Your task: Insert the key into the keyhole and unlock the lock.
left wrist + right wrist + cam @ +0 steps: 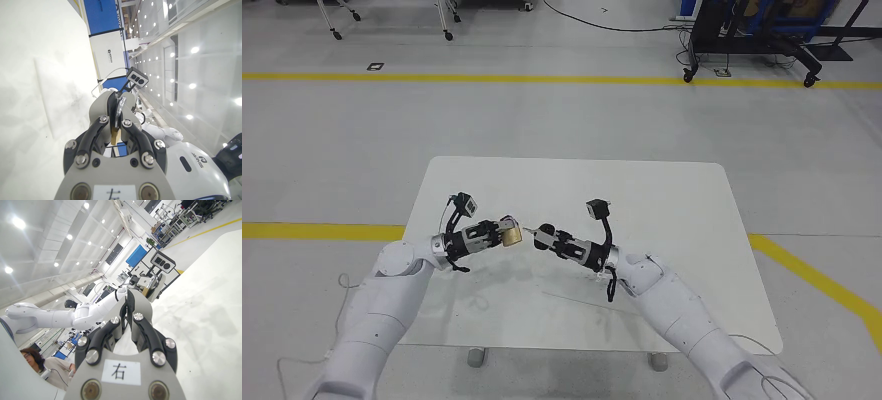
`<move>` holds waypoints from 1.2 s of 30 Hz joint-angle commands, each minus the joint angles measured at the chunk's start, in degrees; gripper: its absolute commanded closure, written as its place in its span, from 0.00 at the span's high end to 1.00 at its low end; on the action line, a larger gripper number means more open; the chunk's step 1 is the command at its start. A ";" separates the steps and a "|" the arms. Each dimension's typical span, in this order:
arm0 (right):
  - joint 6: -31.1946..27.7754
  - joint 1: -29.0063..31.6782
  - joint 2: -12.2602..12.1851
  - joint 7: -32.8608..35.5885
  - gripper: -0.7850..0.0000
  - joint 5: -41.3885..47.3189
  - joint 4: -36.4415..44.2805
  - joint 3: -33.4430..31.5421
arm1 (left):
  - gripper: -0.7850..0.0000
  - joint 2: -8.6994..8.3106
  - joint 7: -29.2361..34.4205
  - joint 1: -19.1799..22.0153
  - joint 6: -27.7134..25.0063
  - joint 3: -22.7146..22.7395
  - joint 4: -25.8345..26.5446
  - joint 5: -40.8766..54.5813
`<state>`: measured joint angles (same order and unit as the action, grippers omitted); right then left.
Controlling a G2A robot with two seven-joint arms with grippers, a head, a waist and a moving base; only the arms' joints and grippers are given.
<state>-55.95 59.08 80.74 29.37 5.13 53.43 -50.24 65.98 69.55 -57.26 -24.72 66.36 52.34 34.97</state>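
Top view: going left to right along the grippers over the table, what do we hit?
From the left: left arm's wrist camera → left gripper, shut on the brass lock → right gripper, shut → right arm's wrist camera.

Lock (512,235) in left tool (504,232), above table (662,200).

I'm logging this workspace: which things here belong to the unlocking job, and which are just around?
Job: brass padlock with silver shackle, in the left gripper; small silver key, in the right gripper.
Just around: white rectangular table; black wheeled frame on the floor beyond; yellow floor lines.
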 commanded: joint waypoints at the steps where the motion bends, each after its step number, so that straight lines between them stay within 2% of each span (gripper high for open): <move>1: 0.00 0.00 0.00 0.00 0.00 -0.02 0.00 0.00 | 0.00 0.18 -0.57 -0.89 2.61 -0.27 0.72 1.69; 4: 0.72 0.79 -0.10 -0.66 0.00 0.15 1.03 -0.26 | 0.00 0.19 -4.71 -1.21 6.11 0.01 1.57 1.63; 5: 1.36 1.90 -0.39 -0.94 0.00 0.82 2.24 -0.87 | 0.00 0.29 -6.50 -1.25 9.64 -0.26 2.19 1.89; 8: 9.82 4.44 -1.41 0.57 0.00 7.05 5.25 -3.38 | 0.00 0.48 -11.21 -0.59 16.40 -1.28 3.76 -0.07; 10: 12.72 7.58 -2.45 2.64 0.00 11.58 9.35 -5.98 | 0.00 0.89 -13.65 -0.19 18.29 -1.76 4.56 1.00; 13: 21.60 11.88 -4.63 5.57 0.00 11.11 15.75 -11.22 | 0.00 1.31 -16.13 0.67 20.00 -2.85 4.63 0.29; 20: 21.60 11.88 -4.63 5.57 0.00 11.11 15.75 -11.22 | 0.00 1.31 -16.13 0.67 20.00 -2.85 4.63 0.29; 22: 21.60 11.88 -4.63 5.57 0.00 11.11 15.75 -11.22 | 0.00 1.49 -18.36 -0.68 21.49 -1.89 4.01 3.97; 24: 23.11 11.67 -4.64 3.10 0.00 8.50 15.37 -11.36 | 0.00 1.67 -18.56 -0.87 22.75 -1.83 3.16 5.60; 26: 25.94 12.12 -4.07 -0.69 0.00 5.91 17.77 -9.18 | 0.00 1.93 -20.82 0.00 23.16 -3.21 3.54 2.34; 31: 36.08 14.24 -3.21 -13.20 0.00 -1.24 22.06 -6.58 | 0.00 2.73 -23.89 1.04 23.88 -4.88 3.74 1.30; 36: 43.15 15.95 -2.51 -18.77 0.00 -3.44 25.52 -4.29 | 0.00 3.25 -25.07 1.49 22.94 -5.84 3.20 0.28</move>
<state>-13.87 74.87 78.14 11.30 1.75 78.50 -54.75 69.16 44.67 -55.77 -1.46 60.59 55.59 35.41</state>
